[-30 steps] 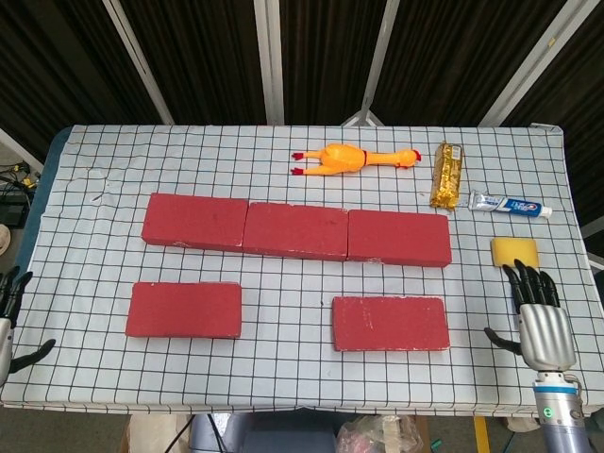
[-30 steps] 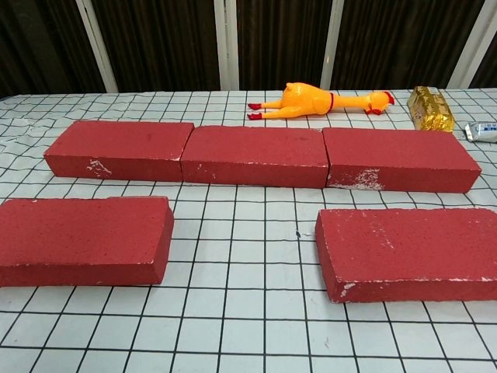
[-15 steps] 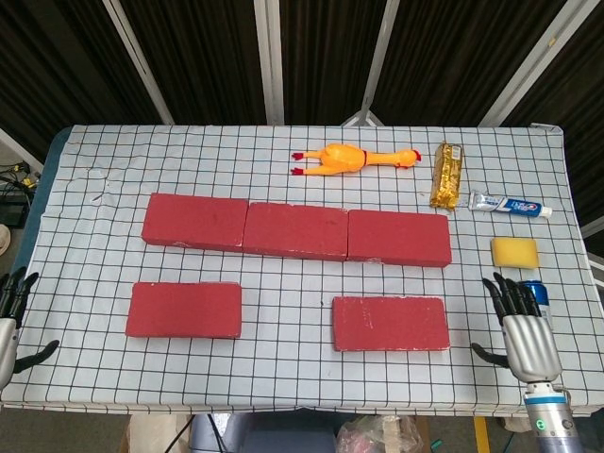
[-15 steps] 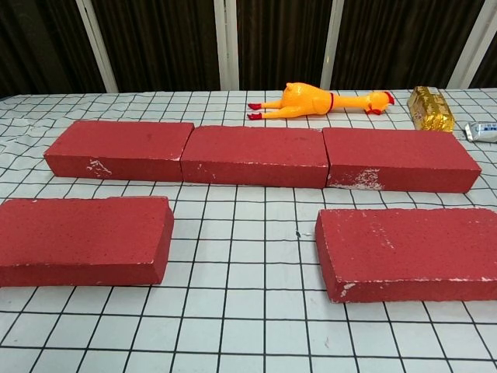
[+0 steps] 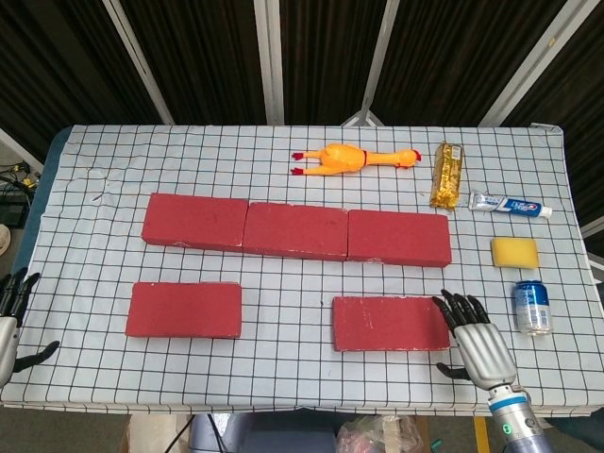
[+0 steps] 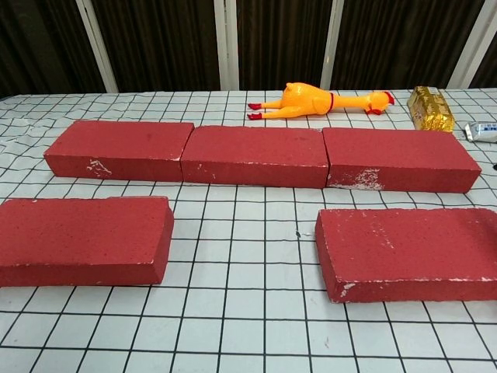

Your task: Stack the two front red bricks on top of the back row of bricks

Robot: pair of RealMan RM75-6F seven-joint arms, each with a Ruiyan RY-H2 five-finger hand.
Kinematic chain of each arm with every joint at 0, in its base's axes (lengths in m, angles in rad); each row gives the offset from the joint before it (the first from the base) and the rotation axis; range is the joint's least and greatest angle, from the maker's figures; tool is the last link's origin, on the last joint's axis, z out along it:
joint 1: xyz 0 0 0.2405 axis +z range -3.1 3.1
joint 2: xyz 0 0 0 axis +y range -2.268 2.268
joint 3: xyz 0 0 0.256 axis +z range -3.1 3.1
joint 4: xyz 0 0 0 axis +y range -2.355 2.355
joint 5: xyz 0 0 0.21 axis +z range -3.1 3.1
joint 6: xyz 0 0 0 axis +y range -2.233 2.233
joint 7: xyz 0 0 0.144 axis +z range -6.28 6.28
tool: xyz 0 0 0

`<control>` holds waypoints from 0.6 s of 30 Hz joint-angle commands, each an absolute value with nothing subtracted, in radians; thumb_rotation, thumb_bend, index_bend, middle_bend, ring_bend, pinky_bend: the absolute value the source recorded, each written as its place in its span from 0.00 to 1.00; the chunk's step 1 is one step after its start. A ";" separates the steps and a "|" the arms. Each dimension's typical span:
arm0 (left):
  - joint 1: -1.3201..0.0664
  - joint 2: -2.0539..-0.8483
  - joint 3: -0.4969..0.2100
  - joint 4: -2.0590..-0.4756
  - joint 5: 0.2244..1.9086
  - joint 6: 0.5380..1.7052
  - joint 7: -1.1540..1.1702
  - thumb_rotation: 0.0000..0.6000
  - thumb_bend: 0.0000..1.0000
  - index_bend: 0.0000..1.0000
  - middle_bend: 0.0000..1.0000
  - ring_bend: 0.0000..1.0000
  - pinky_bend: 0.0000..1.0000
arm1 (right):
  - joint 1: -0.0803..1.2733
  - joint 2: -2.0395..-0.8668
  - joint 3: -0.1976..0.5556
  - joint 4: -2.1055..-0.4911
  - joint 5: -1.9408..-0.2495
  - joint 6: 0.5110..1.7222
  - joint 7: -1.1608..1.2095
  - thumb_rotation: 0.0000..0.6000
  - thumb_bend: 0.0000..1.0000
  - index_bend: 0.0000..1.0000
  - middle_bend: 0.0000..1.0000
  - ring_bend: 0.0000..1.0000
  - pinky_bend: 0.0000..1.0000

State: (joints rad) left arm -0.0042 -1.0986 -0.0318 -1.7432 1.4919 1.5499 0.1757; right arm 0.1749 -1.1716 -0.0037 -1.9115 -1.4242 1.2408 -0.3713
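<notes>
Three red bricks form the back row [image 5: 295, 229] [image 6: 256, 155], end to end across the table. In front lie two single red bricks: the front left brick [image 5: 184, 309] [image 6: 81, 239] and the front right brick [image 5: 389, 323] [image 6: 408, 252]. My right hand [image 5: 475, 343] hovers at the right end of the front right brick, fingers spread, holding nothing; its fingertips reach the brick's right edge. My left hand [image 5: 11, 321] stays at the table's left edge, fingers apart and empty. Only a fingertip of my right hand shows in the chest view, at its right edge.
A rubber chicken [image 5: 351, 158] [image 6: 318, 99] lies behind the back row. At the right are a gold packet [image 5: 446, 175] [image 6: 430, 108], a toothpaste tube [image 5: 510, 204], a yellow sponge [image 5: 514, 252] and a blue can [image 5: 531, 307].
My right hand has moved left from the table's right edge to the front right brick's end, uncovering the blue can. The left hand and the bricks have stayed put.
</notes>
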 commanded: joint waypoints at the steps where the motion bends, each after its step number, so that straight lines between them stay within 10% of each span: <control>1: -0.005 -1.098 -0.032 -1.743 1.490 1.548 0.175 1.00 0.00 0.07 0.00 0.00 0.10 | 0.203 -1.203 0.010 -1.937 -1.377 1.210 -0.437 1.00 0.16 0.03 0.00 0.00 0.00; 18: -0.009 -1.093 -0.033 -1.741 1.484 1.543 0.168 1.00 0.00 0.07 0.00 0.00 0.10 | 0.294 -1.326 0.047 -1.980 -1.198 1.172 -0.648 1.00 0.16 0.03 0.00 0.00 0.00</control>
State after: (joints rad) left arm -0.0087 -1.0932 -0.0332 -1.7408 1.4835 1.5430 0.1683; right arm 0.2866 -1.3178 0.0439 -1.9764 -1.2071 1.1733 -0.6385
